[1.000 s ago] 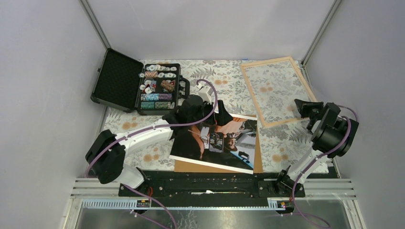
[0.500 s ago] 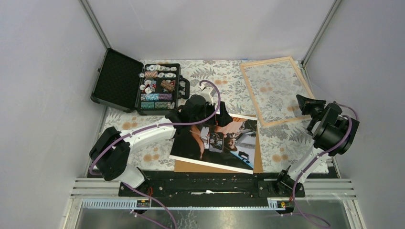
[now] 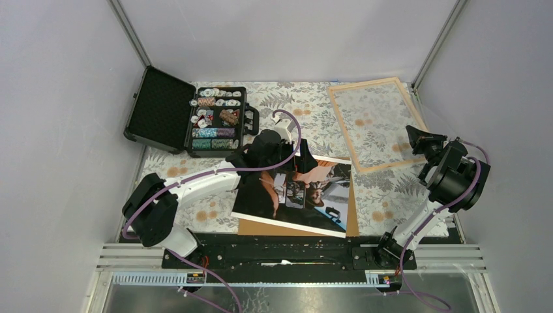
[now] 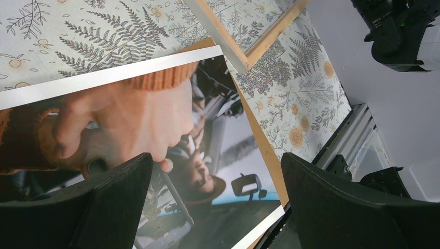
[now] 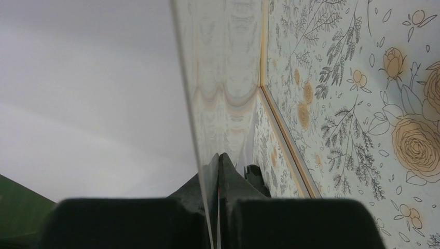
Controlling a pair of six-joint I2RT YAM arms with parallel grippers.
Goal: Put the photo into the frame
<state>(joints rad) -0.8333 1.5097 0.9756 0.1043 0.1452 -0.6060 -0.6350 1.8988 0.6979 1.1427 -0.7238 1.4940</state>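
The photo [image 3: 293,195] lies face up on a brown board [image 3: 353,212] at 6 o'clock on the table, with the frame [image 3: 362,83] at 1 o'clock. The right gripper [image 5: 218,161] is clamped on the edge of the pane [image 5: 223,78] and seems to tip it up (probably to open the frame). The left gripper [image 4: 218,207] hovers over the photo's far edge, jaws wide and empty, likely ready to pick it up.

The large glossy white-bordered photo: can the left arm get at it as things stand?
Probably yes: the open left gripper hangs just over the photo, which lies face up with nothing on top.
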